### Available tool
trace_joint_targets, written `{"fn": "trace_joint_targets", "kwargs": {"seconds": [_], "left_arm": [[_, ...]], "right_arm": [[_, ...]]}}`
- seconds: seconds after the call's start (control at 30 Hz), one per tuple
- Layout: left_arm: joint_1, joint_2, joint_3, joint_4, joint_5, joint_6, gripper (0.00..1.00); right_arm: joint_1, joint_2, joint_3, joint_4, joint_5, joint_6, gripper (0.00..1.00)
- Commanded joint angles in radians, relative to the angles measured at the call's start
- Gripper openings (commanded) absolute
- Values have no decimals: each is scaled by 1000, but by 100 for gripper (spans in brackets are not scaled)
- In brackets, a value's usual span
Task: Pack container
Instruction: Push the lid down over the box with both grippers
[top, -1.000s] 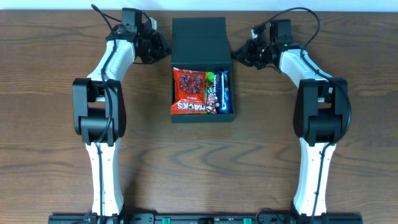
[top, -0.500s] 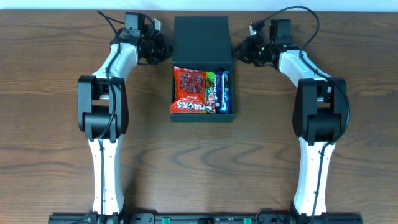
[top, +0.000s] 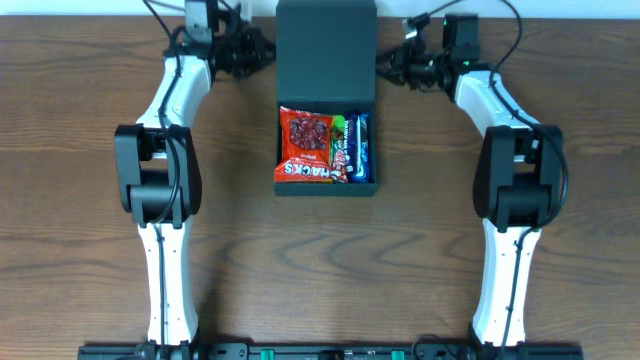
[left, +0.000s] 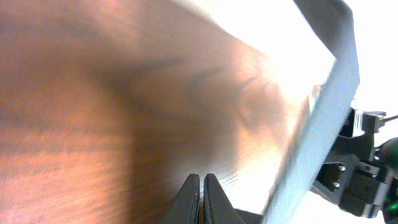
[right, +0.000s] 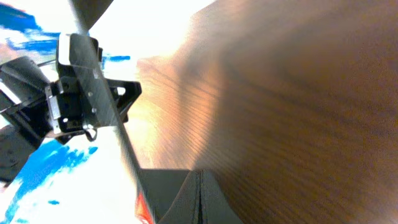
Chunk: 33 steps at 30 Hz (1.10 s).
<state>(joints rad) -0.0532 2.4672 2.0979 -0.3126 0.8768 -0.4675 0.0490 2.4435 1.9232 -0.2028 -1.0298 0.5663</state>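
Observation:
The dark container (top: 326, 188) stands at the table's middle back with its flap lid (top: 325, 50) raised toward the far edge. Inside lie a red snack packet (top: 305, 146) and several slim bars (top: 352, 147). My left gripper (top: 268, 52) is shut and empty beside the lid's left edge. My right gripper (top: 383, 68) is shut and empty beside the lid's right edge. The left wrist view shows shut fingers (left: 203, 198) over wood with the lid's edge (left: 323, 118) at the right. The right wrist view shows shut fingers (right: 199, 198) by the lid's edge (right: 102, 109).
The brown wooden table (top: 80, 200) runs wide on both sides of the container. Its far edge (top: 90, 14) lies just behind both grippers. Both arms reach from the front along the container's sides.
Both grippers moved toward the far edge and stayed at the lid's sides. The lid rose and now looks longer in the overhead view.

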Motion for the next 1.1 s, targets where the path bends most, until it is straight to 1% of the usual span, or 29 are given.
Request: {"fn": "trace_joint_targets", "kwargs": {"seconds": [0.0, 0.17, 0.27, 0.33, 0.4, 0.53, 0.63, 0.8, 1.07], "left_arm": [[-4, 4, 93, -10, 45, 36, 6], [-4, 3, 203, -60, 114, 89, 6], [-4, -3, 249, -123, 145, 141, 6], [-4, -18, 265, -187, 145, 208, 6], [-3, -41, 270, -251, 134, 286, 6], [-2, -84, 271, -380, 98, 418, 6], [-2, -113, 271, -507, 65, 517, 6], [-1, -141, 271, -628, 55, 656, 6], [-1, -149, 271, -757, 55, 774, 6]], "right_arm": [[5, -5, 89, 0, -116, -6, 1], [6, -5, 188, -29, -209, -6, 2], [5, -5, 221, -74, -271, 8, 2], [5, -5, 225, -106, -285, 60, 1], [4, -5, 224, -155, -285, 144, 2], [4, -5, 224, -248, -292, 171, 1], [4, -5, 224, -325, -294, 169, 1], [5, -5, 224, -436, -307, 159, 2], [5, -5, 224, -631, -301, 32, 2]]}}
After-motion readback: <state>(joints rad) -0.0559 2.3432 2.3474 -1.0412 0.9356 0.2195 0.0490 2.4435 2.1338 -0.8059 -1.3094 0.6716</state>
